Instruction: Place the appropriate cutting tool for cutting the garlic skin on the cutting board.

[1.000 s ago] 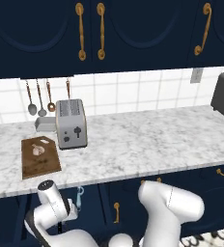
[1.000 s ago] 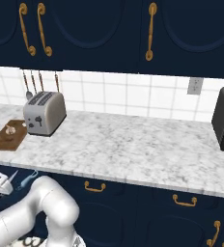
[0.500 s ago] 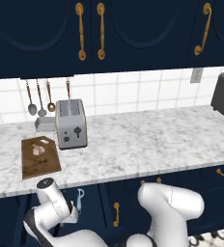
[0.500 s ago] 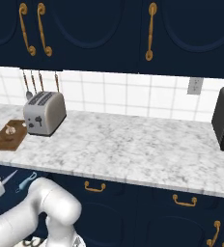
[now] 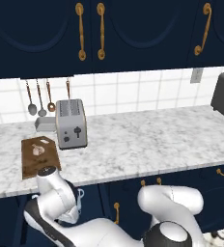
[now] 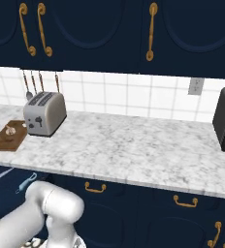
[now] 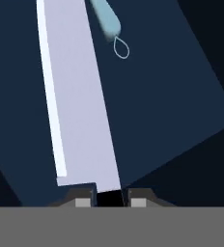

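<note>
My gripper pinched the knife at the bottom centre of the hand view, the two dark finger tips pressed in on either side of the black handle where it met the blade. The pale silver-white blade ran from there up toward the upper left of that frame, a brighter strip along its left edge, against a dark blue surface. Near the top edge, just right of the blade, lay the small light-blue tool with a thin wire loop at its end.

In the left base view my white arm curled low in the lower left, below the front edge of the marble counter. The dark brown cutting board sat on that counter at the left of the frame, above my arm, with the pale garlic resting on its upper half. A silver toaster stood just right of the board, and utensils hung on the tiled wall behind it.

The right base view caught the board at the left edge, the garlic on it, the toaster beside it, and a sliver of pale blade and the light-blue tool low at the left, under the counter edge.
</note>
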### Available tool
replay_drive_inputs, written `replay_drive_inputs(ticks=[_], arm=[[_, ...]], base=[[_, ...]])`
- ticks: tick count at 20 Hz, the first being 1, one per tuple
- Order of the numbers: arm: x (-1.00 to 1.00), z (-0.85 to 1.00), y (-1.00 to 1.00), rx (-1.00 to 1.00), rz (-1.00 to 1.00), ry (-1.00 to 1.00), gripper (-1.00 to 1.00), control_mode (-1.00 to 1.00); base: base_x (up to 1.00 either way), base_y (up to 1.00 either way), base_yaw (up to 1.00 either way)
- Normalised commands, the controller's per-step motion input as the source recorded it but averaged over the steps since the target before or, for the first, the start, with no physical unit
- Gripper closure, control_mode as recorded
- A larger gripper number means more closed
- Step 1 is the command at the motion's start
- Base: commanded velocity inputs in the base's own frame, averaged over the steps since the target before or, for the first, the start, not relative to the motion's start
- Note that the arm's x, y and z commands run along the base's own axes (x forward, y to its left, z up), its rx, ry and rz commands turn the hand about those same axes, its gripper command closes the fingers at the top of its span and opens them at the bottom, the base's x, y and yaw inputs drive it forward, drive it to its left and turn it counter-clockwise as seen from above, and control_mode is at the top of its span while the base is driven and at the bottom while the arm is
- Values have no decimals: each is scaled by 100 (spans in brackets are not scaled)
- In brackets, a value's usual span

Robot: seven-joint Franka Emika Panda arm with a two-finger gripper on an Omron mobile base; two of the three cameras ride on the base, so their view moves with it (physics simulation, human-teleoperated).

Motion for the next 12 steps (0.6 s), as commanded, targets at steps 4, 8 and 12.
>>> replay_drive_inputs(ticks=[4,8,12], arm=[[-99,30,0,15,-36,0,100,-100],[-86,42,1,13,-34,0,100,-100],[-44,72,0,8,-29,0,100,-100]], base=[[0,0,0],[0,0,0],[0,0,0]])
